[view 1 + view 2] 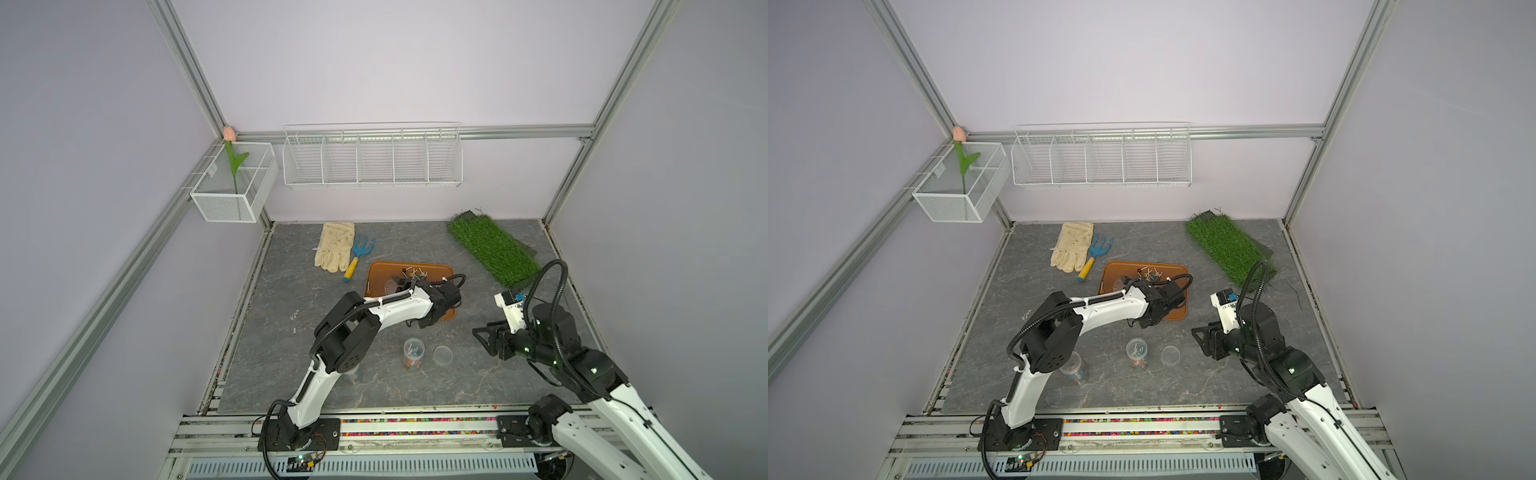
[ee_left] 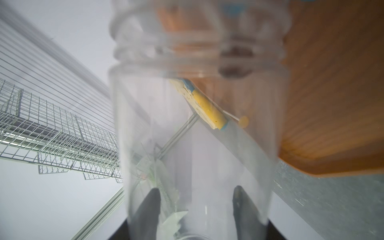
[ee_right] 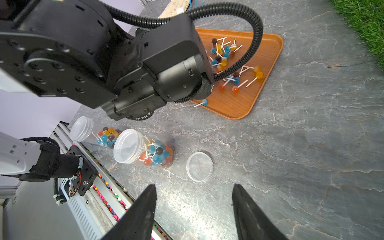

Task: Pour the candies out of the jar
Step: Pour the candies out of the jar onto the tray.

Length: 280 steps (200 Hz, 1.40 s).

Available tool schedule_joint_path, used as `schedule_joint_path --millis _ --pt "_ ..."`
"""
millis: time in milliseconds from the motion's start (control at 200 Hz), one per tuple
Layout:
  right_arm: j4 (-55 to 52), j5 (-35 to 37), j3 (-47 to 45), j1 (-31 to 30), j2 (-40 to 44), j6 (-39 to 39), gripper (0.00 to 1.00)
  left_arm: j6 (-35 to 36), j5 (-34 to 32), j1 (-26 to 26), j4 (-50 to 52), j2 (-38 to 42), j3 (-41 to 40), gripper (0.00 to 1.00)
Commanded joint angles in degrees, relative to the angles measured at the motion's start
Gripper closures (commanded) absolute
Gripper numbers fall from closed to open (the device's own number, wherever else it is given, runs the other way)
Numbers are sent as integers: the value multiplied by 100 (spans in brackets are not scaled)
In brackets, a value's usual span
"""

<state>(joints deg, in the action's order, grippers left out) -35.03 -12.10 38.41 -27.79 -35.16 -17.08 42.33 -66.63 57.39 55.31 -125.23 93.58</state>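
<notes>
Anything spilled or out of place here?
Mostly tidy: the candies lie heaped on the tray, by the tipped jar in the left gripper. One blue lollipop sits apart at the tray's rim, its stick poking over the edge. A loose lid lies on the table.

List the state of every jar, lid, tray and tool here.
tray: flat on table, candies scattered in it.
held jar: lidless, tipped over tray, looks empty.
left tool: shut on held jar.
right tool: open, empty.
middle jar: upright, lidded, holding candies.
far jar: upright, lidded, holding candies.
loose lid: lying on table beside middle jar.
</notes>
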Motion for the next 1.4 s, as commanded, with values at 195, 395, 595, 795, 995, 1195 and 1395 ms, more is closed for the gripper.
schedule_joint_path --millis 195,395,595,795,995,1195,1395 --pt "-89 -90 149 33 27 76 39 195 -19 18 -73 -396 35 53" --pt "-180 -91 280 28 0 107 39 189 -139 18 -9 -236 96 54" --pt "-220 -82 351 33 -35 132 39 300 -296 -34 84 179 137 53" --pt "-241 -74 377 32 -26 118 39 407 -342 -43 -20 398 -134 53" --pt "-390 -38 483 31 -9 219 39 324 -320 -69 25 383 -145 53" --pt "-442 -142 516 31 108 179 39 -1498 622 -437 1405 164 756 54" --pt "-491 -109 552 35 224 188 39 -1031 482 -240 1000 624 -5 54"
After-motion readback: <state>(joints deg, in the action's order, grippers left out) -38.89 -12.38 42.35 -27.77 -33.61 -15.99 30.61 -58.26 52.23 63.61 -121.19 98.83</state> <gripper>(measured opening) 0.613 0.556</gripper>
